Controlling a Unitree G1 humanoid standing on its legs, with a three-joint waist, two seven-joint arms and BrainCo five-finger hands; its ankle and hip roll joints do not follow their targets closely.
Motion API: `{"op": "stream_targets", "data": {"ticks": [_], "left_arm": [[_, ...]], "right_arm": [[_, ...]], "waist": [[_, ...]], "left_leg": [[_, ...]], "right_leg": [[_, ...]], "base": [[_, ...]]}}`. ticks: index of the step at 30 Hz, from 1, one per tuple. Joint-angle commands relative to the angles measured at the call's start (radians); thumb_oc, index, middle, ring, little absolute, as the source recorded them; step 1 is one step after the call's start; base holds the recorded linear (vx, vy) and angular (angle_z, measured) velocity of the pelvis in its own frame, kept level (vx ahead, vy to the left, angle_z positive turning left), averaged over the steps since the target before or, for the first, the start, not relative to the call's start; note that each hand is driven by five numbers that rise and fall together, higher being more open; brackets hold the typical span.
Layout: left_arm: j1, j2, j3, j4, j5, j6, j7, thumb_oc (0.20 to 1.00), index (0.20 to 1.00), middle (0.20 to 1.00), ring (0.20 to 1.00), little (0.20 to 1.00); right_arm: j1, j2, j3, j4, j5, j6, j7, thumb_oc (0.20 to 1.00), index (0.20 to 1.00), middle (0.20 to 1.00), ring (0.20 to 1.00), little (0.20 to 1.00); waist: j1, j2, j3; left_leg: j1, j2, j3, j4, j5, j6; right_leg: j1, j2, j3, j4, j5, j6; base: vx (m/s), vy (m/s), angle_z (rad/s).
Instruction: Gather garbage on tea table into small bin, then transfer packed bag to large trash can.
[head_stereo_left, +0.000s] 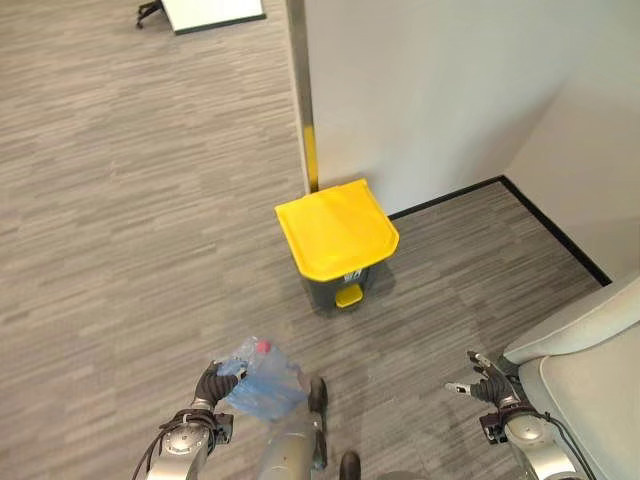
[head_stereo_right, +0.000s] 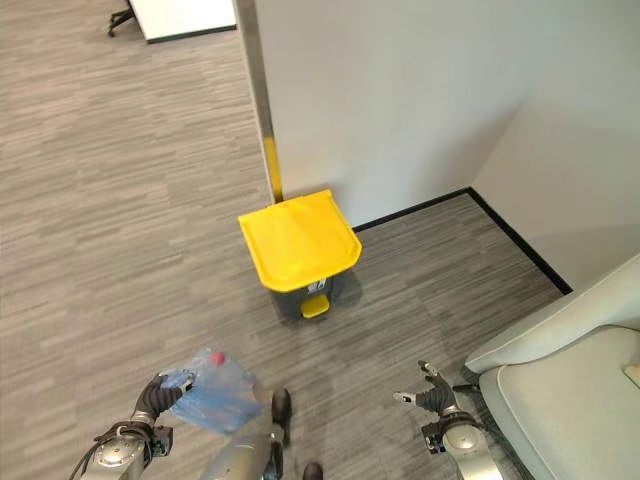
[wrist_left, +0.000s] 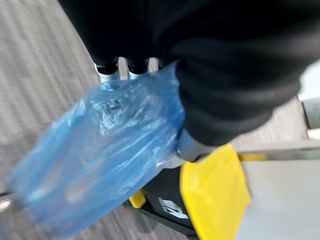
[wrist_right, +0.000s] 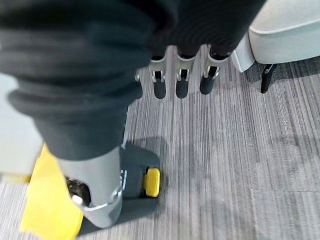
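— Bag (head_stereo_left: 262, 385): where is it seen from the left eye?
— It is held low at the near edge of the view by the left hand (head_stereo_left: 214, 383), whose fingers are curled round its gathered top. Blue film is seen, with something red showing near the top. The bin (head_stereo_left: 336, 240), grey with a closed yellow lid and a yellow pedal, stands further ahead on the grey floor (head_stereo_left: 120, 200), at the foot of a white wall (head_stereo_left: 420, 90), well apart from the bag.
— And the right hand?
— The right hand (head_stereo_left: 483, 378) is seen low on the right, just beside a pale sofa (head_stereo_left: 585, 375); nothing is held, and its fingers are spread.
— From the left wrist?
— The bag is shown hanging below the fingers (wrist_left: 107, 72), which are pressed against its top. The yellow lid is seen beyond it.
— From the right wrist?
— Fingers (wrist_right: 181, 82) are shown straight, side by side and empty above the floor. The pedal (wrist_right: 152, 182) is seen below them, and the sofa off to one side.
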Motion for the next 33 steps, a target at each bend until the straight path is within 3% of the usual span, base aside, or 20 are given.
{"op": "stream_targets", "data": {"ticks": [1, 5, 12, 16, 19, 25, 29, 31, 33], "left_arm": [[-0.032, 0.049, 0.032, -0.047, 0.01, -0.048, 0.005, 0.2, 0.2, 0.2, 0.2, 0.2], [-0.05, 0.063, 0.031, -0.046, 0.017, -0.048, 0.016, 0.2, 0.2, 0.2, 0.2, 0.2], [-0.078, 0.058, 0.018, -0.03, -0.009, -0.057, 0.027, 0.2, 0.2, 0.2, 0.2, 0.2], [-0.076, 0.064, 0.012, -0.042, -0.002, -0.058, 0.018, 0.2, 0.2, 0.2, 0.2, 0.2], [-0.072, 0.049, 0.012, -0.042, -0.006, -0.054, 0.004, 0.2, 0.2, 0.2, 0.2, 0.2], [-0.06, 0.037, 0.016, -0.042, -0.015, -0.04, -0.006, 0.2, 0.2, 0.2, 0.2, 0.2], [-0.064, 0.036, 0.006, -0.037, -0.001, -0.039, -0.01, 0.2, 0.2, 0.2, 0.2, 0.2], [-0.065, 0.039, 0.006, -0.036, 0.004, -0.039, -0.009, 0.2, 0.2, 0.2, 0.2, 0.2], [-0.052, 0.035, 0.007, -0.043, 0.017, -0.038, -0.015, 0.2, 0.2, 0.2, 0.2, 0.2]], "right_arm": [[-0.022, -0.021, -0.005, -0.029, -0.027, -0.022, 0.007, 1.0, 1.0, 1.0, 1.0, 1.0], [-0.033, -0.005, 0.0, -0.034, -0.026, -0.026, 0.007, 1.0, 1.0, 1.0, 1.0, 1.0], [-0.053, -0.01, 0.014, -0.017, -0.008, -0.027, 0.001, 1.0, 1.0, 1.0, 1.0, 1.0], [-0.037, -0.008, 0.011, -0.016, -0.002, -0.032, 0.001, 1.0, 1.0, 1.0, 1.0, 1.0], [-0.025, -0.016, -0.009, -0.017, 0.008, -0.035, -0.003, 1.0, 1.0, 1.0, 1.0, 1.0], [-0.004, -0.03, -0.036, -0.023, 0.022, -0.032, -0.008, 1.0, 1.0, 1.0, 1.0, 1.0], [0.006, -0.036, -0.04, -0.018, 0.024, -0.025, -0.016, 1.0, 1.0, 1.0, 1.0, 1.0], [0.004, -0.038, -0.038, -0.02, 0.024, -0.025, -0.018, 1.0, 1.0, 1.0, 1.0, 1.0], [0.005, -0.034, -0.033, -0.017, 0.012, -0.026, -0.015, 1.0, 1.0, 1.0, 1.0, 1.0]], "waist": [[0.027, -0.035, -0.004], [0.015, -0.03, 0.0], [-0.021, -0.021, 0.029], [-0.028, -0.043, 0.027], [-0.03, -0.047, 0.015], [-0.042, -0.056, 0.022], [-0.052, -0.054, 0.021], [-0.047, -0.054, 0.022], [-0.044, -0.042, 0.014]], "left_leg": [[-0.018, 0.034, 0.013, 0.099, -0.13, -0.116], [0.027, 0.029, 0.023, 0.085, -0.161, -0.095], [0.101, 0.01, -0.033, 0.034, -0.174, -0.092], [0.106, -0.005, -0.067, 0.044, -0.186, -0.099], [0.092, 0.004, -0.068, 0.085, -0.203, -0.127], [0.037, 0.047, -0.005, 0.216, -0.217, -0.157], [-0.017, 0.086, 0.084, 0.208, -0.178, -0.153], [-0.047, 0.084, 0.083, 0.207, -0.166, -0.156], [-0.001, 0.073, 0.065, 0.127, -0.162, -0.154]], "right_leg": [[-0.132, -0.181, -0.045, 0.168, -0.029, 0.074], [-0.226, -0.2, -0.052, 0.316, 0.004, 0.107], [-0.384, -0.142, -0.011, 0.208, 0.072, 0.082], [-0.339, -0.151, -0.008, 0.134, 0.083, 0.08], [-0.302, -0.156, -0.038, 0.093, 0.09, 0.066], [-0.243, -0.171, -0.101, 0.058, 0.072, 0.044], [-0.217, -0.18, -0.137, 0.038, 0.062, 0.041], [-0.221, -0.18, -0.137, 0.04, 0.061, 0.041], [-0.207, -0.163, -0.123, 0.033, 0.05, 0.049]], "base": [[0.15, 0.11, -0.06], [0.1, 0.079, 0.03], [0.11, -0.029, 0.22], [0.1, -0.139, 0.58], [0.09, -0.168, 0.71], [0.07, -0.102, 0.41], [0.05, -0.027, 0.48], [0.1, 0.022, 0.11], [0.18, 0.071, -0.32]]}}
